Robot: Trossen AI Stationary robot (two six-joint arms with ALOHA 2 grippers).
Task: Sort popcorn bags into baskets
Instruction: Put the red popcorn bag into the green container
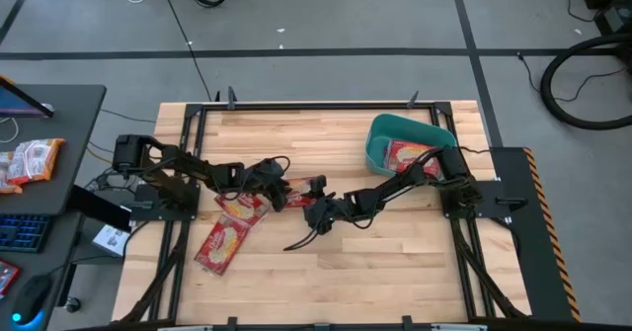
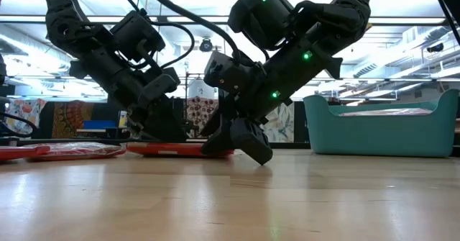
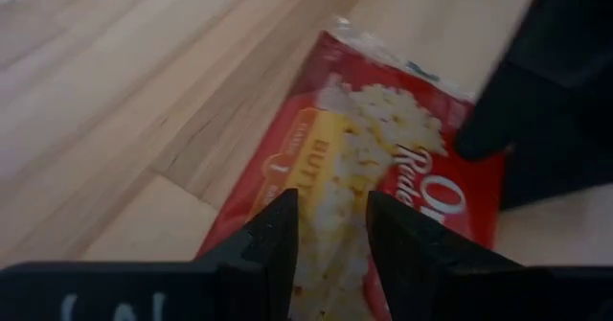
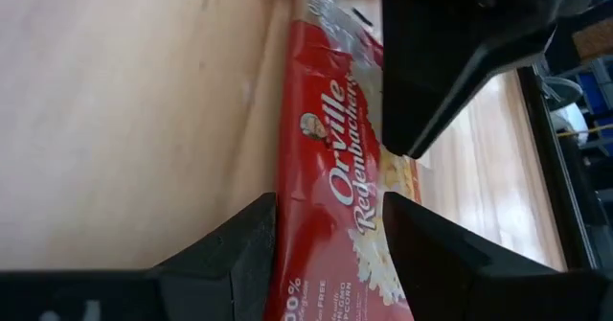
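We see both arms reaching to the middle of the wooden table (image 1: pixel 395 262). The left gripper (image 1: pixel 279 191) and right gripper (image 1: pixel 314 208) meet over a red popcorn bag (image 1: pixel 301 187). Two more bags (image 1: pixel 227 234) lie near the left arm. The teal basket (image 1: pixel 380 133) holds another bag (image 1: pixel 403 155).

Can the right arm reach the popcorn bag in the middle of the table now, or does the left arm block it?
Probably yes. The right pincer already straddles the popcorn bag, fingers open. The left pincer is open over the same bag, crowding it but not blocking.
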